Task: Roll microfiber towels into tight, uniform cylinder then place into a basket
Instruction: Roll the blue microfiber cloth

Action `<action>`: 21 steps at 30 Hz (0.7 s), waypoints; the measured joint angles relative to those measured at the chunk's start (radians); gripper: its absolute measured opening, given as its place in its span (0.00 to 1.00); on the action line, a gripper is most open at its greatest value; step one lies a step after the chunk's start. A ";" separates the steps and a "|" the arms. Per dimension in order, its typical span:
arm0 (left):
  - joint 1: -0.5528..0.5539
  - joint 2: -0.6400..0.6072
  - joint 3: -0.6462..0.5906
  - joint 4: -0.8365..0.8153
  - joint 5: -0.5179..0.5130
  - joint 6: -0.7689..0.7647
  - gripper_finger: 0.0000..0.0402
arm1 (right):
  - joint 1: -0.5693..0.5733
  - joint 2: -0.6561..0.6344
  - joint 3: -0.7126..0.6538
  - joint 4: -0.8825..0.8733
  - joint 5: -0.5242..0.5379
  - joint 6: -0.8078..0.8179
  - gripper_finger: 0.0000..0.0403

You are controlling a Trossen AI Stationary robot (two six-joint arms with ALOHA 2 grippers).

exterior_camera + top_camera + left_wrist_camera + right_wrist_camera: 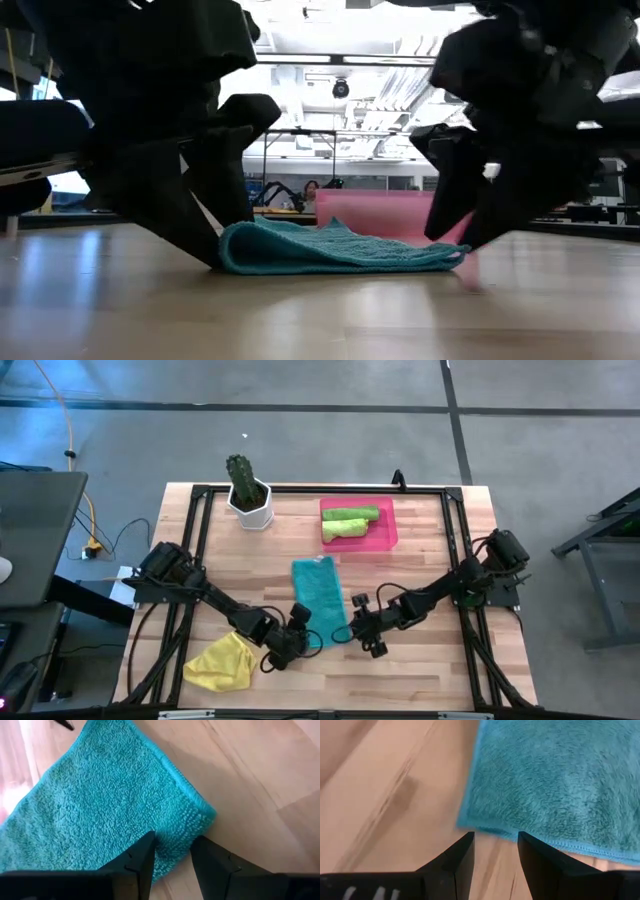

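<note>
Two end effectors stand at the near short edge of the teal towel (319, 601), which lies flat on the surface (420, 670), its long axis pointing away toward the pink basket (386, 539). The left end effector (290, 643) is at the left corner, fingers apart over the hem. The right end effector (365, 636) is at the right corner, fingers apart, not yet touching. Both are equally near.

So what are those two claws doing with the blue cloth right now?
Left gripper open, at the teal towel's near edge. Right gripper open, just short of the opposite near corner. Two green rolls already in pink basket. Nothing blocking.
</note>
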 joint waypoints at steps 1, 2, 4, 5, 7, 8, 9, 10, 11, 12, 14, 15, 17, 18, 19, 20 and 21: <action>-0.005 0.001 0.000 0.000 -0.013 0.001 0.29 | 0.006 0.000 0.000 -0.004 0.003 -0.035 0.36; -0.010 0.005 0.000 0.000 -0.027 0.006 0.29 | 0.010 0.001 0.000 0.006 0.010 -0.072 0.36; -0.016 0.007 0.000 -0.001 -0.045 0.007 0.29 | 0.016 0.002 0.000 0.030 0.028 -0.129 0.36; -0.020 0.008 0.000 -0.001 -0.053 0.007 0.29 | 0.018 0.002 0.000 0.036 0.038 -0.147 0.36; -0.022 0.008 0.000 -0.002 -0.059 0.007 0.28 | 0.022 0.002 0.000 0.050 0.042 -0.173 0.36; -0.022 0.008 -0.001 -0.001 -0.059 0.007 0.27 | 0.022 0.002 0.000 0.055 0.041 -0.186 0.36; -0.022 0.008 -0.001 -0.001 -0.057 0.007 0.26 | 0.023 0.002 0.000 0.052 0.041 -0.199 0.36; -0.022 0.009 -0.001 -0.002 -0.056 0.007 0.24 | 0.024 0.002 0.000 0.046 0.037 -0.209 0.36; -0.022 0.009 -0.001 -0.003 -0.056 0.007 0.22 | 0.024 0.002 0.000 0.041 0.035 -0.224 0.36; -0.022 0.009 -0.001 -0.003 -0.054 0.007 0.20 | 0.025 0.002 0.000 0.037 0.033 -0.236 0.36; -0.022 0.010 -0.001 -0.005 -0.048 0.004 0.16 | 0.028 0.002 0.000 0.026 0.031 -0.271 0.36; -0.022 0.010 -0.001 -0.005 -0.047 0.000 0.14 | 0.030 0.002 0.000 0.025 0.030 -0.282 0.36; -0.022 0.010 -0.002 -0.005 -0.047 -0.001 0.11 | 0.031 0.002 0.000 0.027 0.029 -0.300 0.36; -0.022 0.010 -0.002 -0.005 -0.047 0.000 0.09 | 0.032 0.002 0.000 0.027 0.029 -0.301 0.36; -0.022 0.010 -0.002 -0.005 -0.047 -0.001 0.08 | 0.032 0.003 0.000 0.026 0.029 -0.301 0.36; -0.022 0.010 -0.002 -0.006 -0.047 -0.003 0.07 | 0.032 0.006 0.000 0.030 0.029 -0.302 0.36; -0.022 0.010 -0.002 -0.007 -0.047 -0.003 0.07 | 0.032 0.010 0.000 0.033 0.029 -0.309 0.36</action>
